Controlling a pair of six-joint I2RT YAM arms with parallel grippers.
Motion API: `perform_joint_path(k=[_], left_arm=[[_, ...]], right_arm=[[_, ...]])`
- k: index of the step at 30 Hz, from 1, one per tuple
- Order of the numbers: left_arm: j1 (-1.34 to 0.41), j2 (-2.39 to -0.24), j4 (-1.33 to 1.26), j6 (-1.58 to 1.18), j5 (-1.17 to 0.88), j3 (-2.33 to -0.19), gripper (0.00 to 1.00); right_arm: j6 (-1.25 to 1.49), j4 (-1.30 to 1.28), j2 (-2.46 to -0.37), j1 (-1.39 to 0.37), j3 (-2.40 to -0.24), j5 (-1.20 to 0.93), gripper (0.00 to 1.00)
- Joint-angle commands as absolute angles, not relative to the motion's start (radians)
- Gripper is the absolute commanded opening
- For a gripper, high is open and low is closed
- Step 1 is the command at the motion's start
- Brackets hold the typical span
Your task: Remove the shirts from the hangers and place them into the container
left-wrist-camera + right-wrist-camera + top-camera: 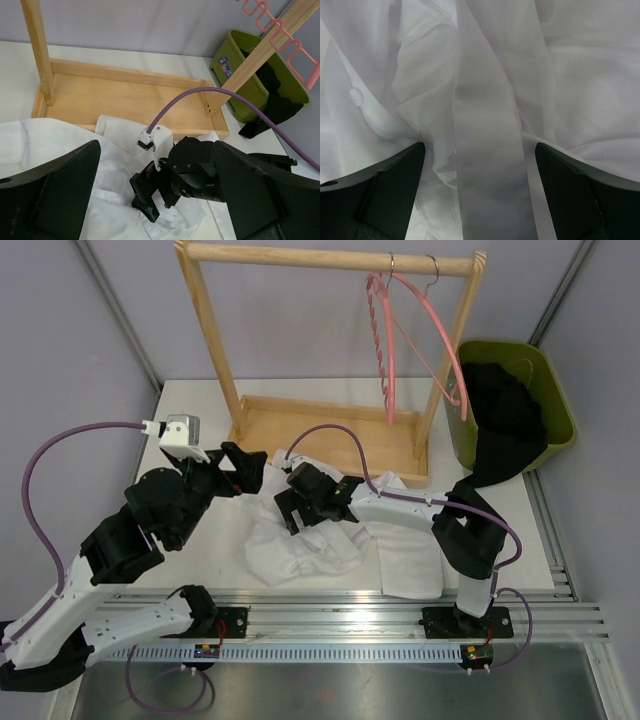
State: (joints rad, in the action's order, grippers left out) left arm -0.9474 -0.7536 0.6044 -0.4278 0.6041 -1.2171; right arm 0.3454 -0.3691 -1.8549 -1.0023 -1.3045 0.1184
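Both thin pink hangers (392,350) hang bare. The black fabric shirt (505,420) drapes over the olive-green plastic basket (560,405), far right. The crumpled white shirt (300,550) lies mid-table. The right gripper (292,520), jaws wide, straddles a fold without gripping it; the left gripper (252,468) is wide and empty. Next, I judge: close, lift, carry right.

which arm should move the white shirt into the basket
The right arm: its open jaws hang right over the white shirt, and the green basket is on its side. The left arm sits farther from the basket.
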Motion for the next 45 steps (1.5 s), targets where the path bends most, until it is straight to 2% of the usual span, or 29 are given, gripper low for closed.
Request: perform_joint_path(k=[1, 13, 24, 27, 29, 31, 33, 34, 36, 41, 45], left_arm=[[-0.951, -0.746, 0.577, -0.442, 0.638, -1.213, 0.99], [-0.951, -0.739, 0.581, -0.448, 0.637, -1.207, 0.99], [-0.951, -0.736, 0.586, -0.451, 0.638, -1.210, 0.99], [-0.951, -0.735, 0.586, -0.449, 0.641, -1.213, 0.99], [-0.951, -0.735, 0.586, -0.449, 0.640, -1.213, 0.99], [-0.951, -0.733, 0.589, -0.451, 0.640, -1.212, 0.99], [-0.951, -0.730, 0.591, -0.453, 0.638, -1.212, 0.99], [-0.951, -0.730, 0.595, -0.453, 0.638, -1.213, 0.99], [-0.951, -0.727, 0.594, -0.448, 0.637, -1.215, 0.99], [-0.951, -0.723, 0.589, -0.445, 0.640, -1.209, 0.99], [-0.951, -0.730, 0.588, -0.443, 0.638, -1.209, 0.99]], right_arm=[[0.339, -0.310, -1.858, -1.005, -1.345, 0.072, 1.00], [0.400, -0.316, -1.879, -1.002, -1.255, 0.107, 0.99], [0.452, -0.316, -1.850, -1.003, -1.192, 0.107, 0.67], [0.459, -0.328, -1.841, -1.005, -1.189, 0.130, 0.47], [0.460, -0.340, -1.839, -1.003, -1.190, 0.143, 0.37], [0.472, -0.365, -1.832, -1.005, -1.192, 0.170, 0.32], [0.486, -0.389, -1.798, -1.003, -1.187, 0.234, 0.30], [0.514, -0.423, -1.778, -1.003, -1.178, 0.271, 0.17], [0.572, -0.472, -1.686, -1.003, -1.157, 0.398, 0.00], [0.679, -0.600, -1.412, -1.003, -1.083, 0.661, 0.00], [0.756, -0.710, -1.238, -1.009, -1.031, 0.777, 0.00]])
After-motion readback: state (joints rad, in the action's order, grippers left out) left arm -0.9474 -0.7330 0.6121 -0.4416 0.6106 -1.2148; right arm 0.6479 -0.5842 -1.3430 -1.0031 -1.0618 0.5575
